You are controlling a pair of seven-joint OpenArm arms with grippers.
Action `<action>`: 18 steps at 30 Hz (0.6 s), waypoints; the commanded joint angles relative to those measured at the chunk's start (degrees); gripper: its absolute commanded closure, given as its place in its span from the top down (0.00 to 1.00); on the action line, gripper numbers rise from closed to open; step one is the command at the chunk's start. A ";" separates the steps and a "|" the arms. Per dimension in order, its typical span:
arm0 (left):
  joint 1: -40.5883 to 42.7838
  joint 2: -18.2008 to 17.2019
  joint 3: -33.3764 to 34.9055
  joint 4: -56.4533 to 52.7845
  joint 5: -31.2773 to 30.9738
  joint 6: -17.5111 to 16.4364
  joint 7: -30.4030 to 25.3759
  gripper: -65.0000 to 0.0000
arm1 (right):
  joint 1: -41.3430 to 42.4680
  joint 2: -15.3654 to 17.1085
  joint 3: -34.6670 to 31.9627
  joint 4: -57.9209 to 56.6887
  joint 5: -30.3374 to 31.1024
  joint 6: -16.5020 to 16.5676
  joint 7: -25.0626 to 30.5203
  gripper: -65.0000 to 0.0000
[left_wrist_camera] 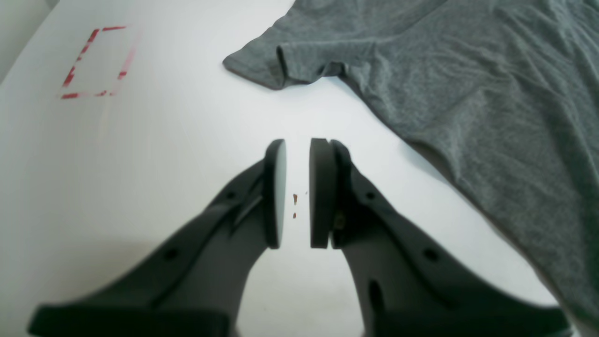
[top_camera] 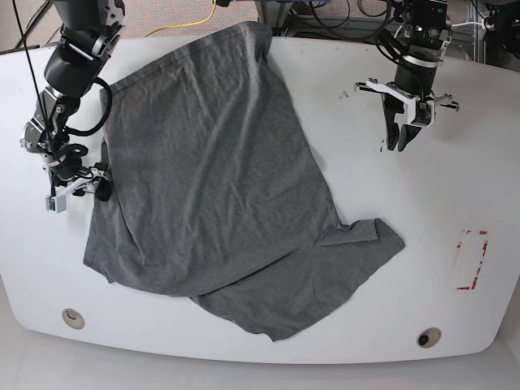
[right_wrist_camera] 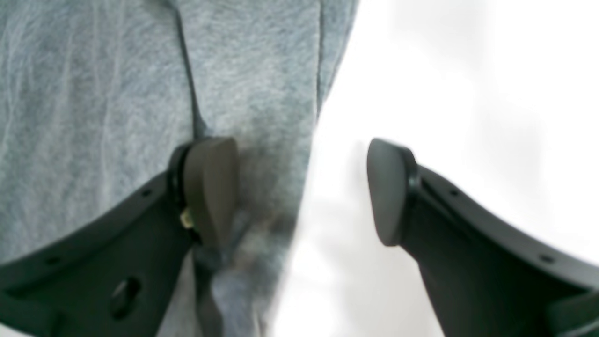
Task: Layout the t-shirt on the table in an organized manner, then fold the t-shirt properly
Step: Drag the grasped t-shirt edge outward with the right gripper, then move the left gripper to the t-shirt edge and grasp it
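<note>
The grey t-shirt (top_camera: 211, 179) lies spread and wrinkled on the white table (top_camera: 406, 244), with its lower part bunched and one sleeve (top_camera: 366, 236) sticking out to the right. My right gripper (top_camera: 85, 188) is open at the shirt's left edge. In the right wrist view, this gripper (right_wrist_camera: 299, 145) straddles that edge: one finger (right_wrist_camera: 210, 187) rests on the shirt (right_wrist_camera: 93, 93) and the other is over bare table (right_wrist_camera: 468, 70). My left gripper (top_camera: 404, 145) hovers over bare table right of the shirt. Its pads stand a narrow gap apart and hold nothing (left_wrist_camera: 298, 145). The shirt (left_wrist_camera: 468, 70) lies beyond it.
A red tape rectangle (top_camera: 471, 260) marks the table's right side; it also shows in the left wrist view (left_wrist_camera: 93, 61). Two grommet holes (top_camera: 72, 318) (top_camera: 428, 336) sit near the front edge. Cables and gear stand behind the table's far edge.
</note>
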 commanded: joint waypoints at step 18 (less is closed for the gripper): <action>0.21 -0.34 9.87 0.98 -0.31 0.13 4.40 0.13 | 1.61 -1.78 -3.01 -0.12 0.92 0.54 1.36 0.02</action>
